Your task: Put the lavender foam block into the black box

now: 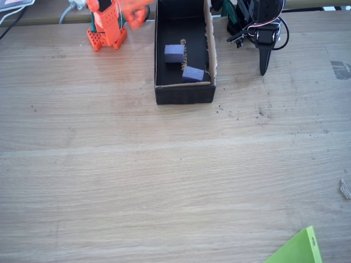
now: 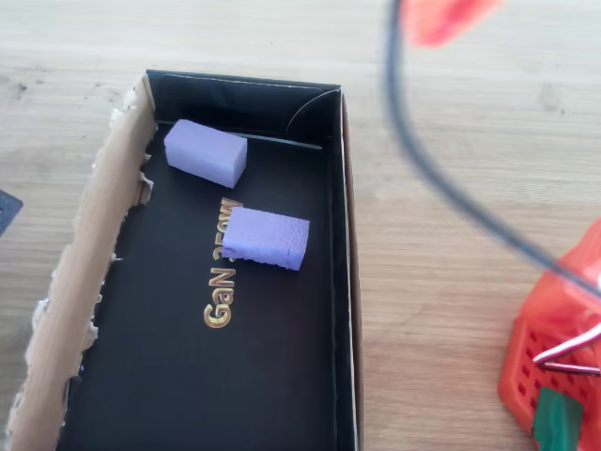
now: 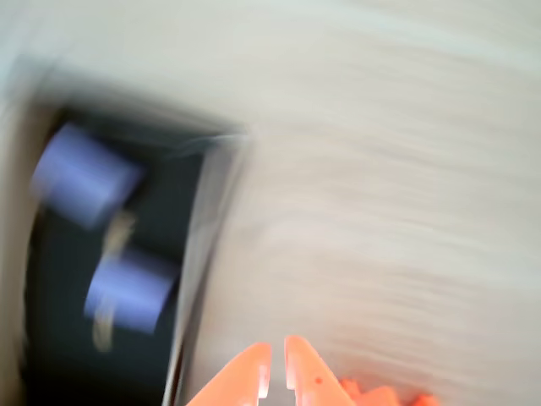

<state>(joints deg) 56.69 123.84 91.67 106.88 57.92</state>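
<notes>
Lavender foam block (image 2: 207,153) lies flat on the floor of the black box (image 2: 310,99), upper left of the overhead view, near the end wall. A second, squarer block (image 2: 267,238) sits just below it, apart, partly over gold lettering (image 2: 219,296). Orange gripper (image 3: 275,372), lower centre of the blurred wrist view, hangs over bare worktop (image 3: 406,211) beside the box, fingertips nearly pressed together, holding nothing.

Gold lettering on the inner floor of the black box (image 2: 197,376) reads "GaN", followed by further characters partly hidden under a lavender block (image 2: 267,238) and unreadable.
</notes>
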